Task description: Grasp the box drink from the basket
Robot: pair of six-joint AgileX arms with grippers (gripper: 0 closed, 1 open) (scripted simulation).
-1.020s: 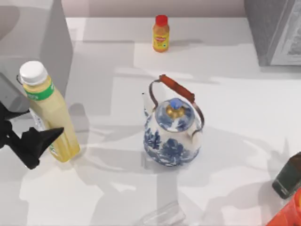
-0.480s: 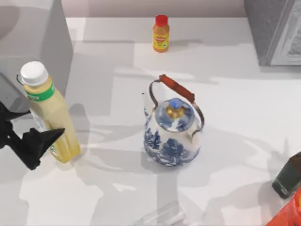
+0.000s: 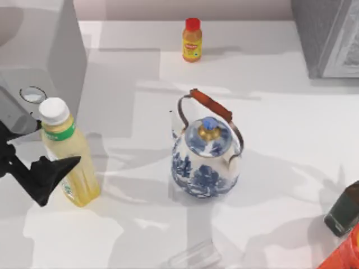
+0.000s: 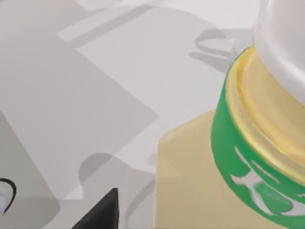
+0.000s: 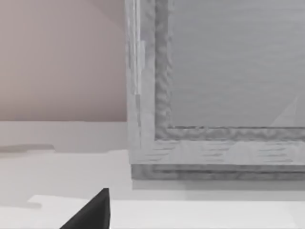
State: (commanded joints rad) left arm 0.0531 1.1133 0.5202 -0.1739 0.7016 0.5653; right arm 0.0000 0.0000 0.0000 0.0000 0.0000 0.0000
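The box drink, a tall pale-yellow bottle with a white cap and a green band, stands tilted on the left side of the table. My left gripper is against its lower half. Its black fingers are spread, one in front of the bottle and one to its left, so the gripper is open. Up close, the left wrist view has the box drink with one black fingertip beside it. My right gripper is parked at the table's right edge. No basket is in view.
A blue-and-white kettle with a brown handle stands mid-table. A small orange bottle with a red cap is at the back. Grey blocks rise at the back left and back right. Something red sits at the front right corner.
The box drink's cap has swung right and toward the front, and its base slid a little the same way. My left gripper crept right with it. The right arm has not moved.
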